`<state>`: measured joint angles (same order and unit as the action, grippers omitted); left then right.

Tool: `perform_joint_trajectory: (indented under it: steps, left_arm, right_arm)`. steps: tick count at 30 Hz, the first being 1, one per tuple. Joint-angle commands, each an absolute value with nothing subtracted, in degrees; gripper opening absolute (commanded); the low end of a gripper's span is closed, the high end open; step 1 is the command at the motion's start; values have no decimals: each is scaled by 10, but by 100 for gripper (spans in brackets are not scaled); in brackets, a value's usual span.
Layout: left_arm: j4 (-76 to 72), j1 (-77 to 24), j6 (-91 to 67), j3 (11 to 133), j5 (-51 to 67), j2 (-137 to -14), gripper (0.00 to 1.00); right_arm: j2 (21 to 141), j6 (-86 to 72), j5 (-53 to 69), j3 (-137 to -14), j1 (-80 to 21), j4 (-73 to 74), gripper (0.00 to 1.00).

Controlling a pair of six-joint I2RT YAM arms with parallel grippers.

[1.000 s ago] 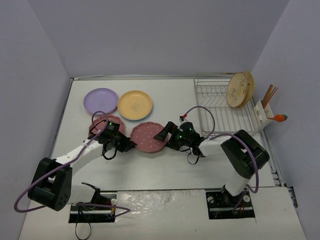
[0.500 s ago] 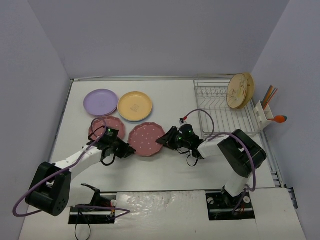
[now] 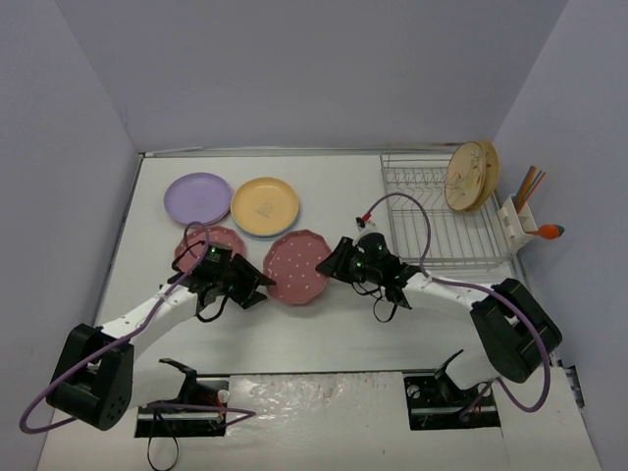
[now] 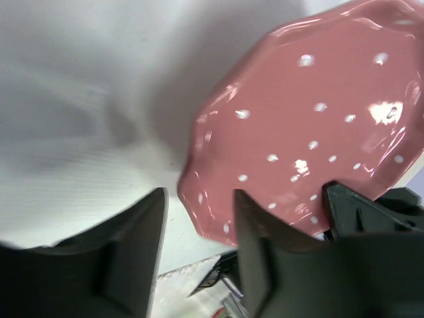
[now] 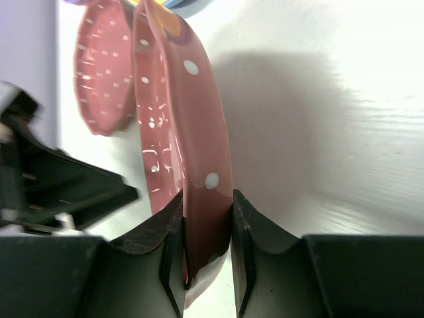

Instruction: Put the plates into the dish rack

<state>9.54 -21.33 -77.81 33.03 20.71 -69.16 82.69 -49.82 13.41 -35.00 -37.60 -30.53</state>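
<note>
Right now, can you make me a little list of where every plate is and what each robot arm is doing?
Held plate: pink dotted plate, tilted, its rim pinched by the right end effector
Left end effector: open, beside the held plate's other edge
Flat on the table: second pink dotted plate, lilac plate, yellow plate
In the dish rack: tan plates, standing upright at its far right end
Rack's right side: white caddy with utensils

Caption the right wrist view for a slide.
Right end effector gripping the rim of a pink dotted plate.
</note>
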Motion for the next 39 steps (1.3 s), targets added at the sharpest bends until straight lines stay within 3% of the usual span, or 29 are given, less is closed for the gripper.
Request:
perform_joint_trajectory:
  steps: [1,3,6,12,19,24,28,39]
  left_arm:
    - [122,-213,-719,419,185,-653,54]
    - [158,-213,-690,445,159,-640,71]
    - [212,-213,-641,483,117,-632,84]
    - [349,-211,-524,564,-8,-617,96]
    - [454,-196,-382,617,-140,-599,97]
    - [449,-132,-305,601,-113,-582,97]
    - [428,-54,-253,583,-48,-581,97]
    - [376,-23,-216,537,-67,-599,97]
  right_arm:
    - [732,-378,87,-457,-377,-245,0]
    - [708,-321,60,-500,-372,-189,0]
    - [690,-245,27,-566,-361,-117,0]
    - [679,-117,-13,-666,-278,-33,0]
    - [696,-12,-6,-748,-99,-22,0]
    - [748,62,-33,-772,-20,-72,0]
    - [799,98,-46,-825,20,-97,0]
    - [927,148,-126,-906,57,-166,0]
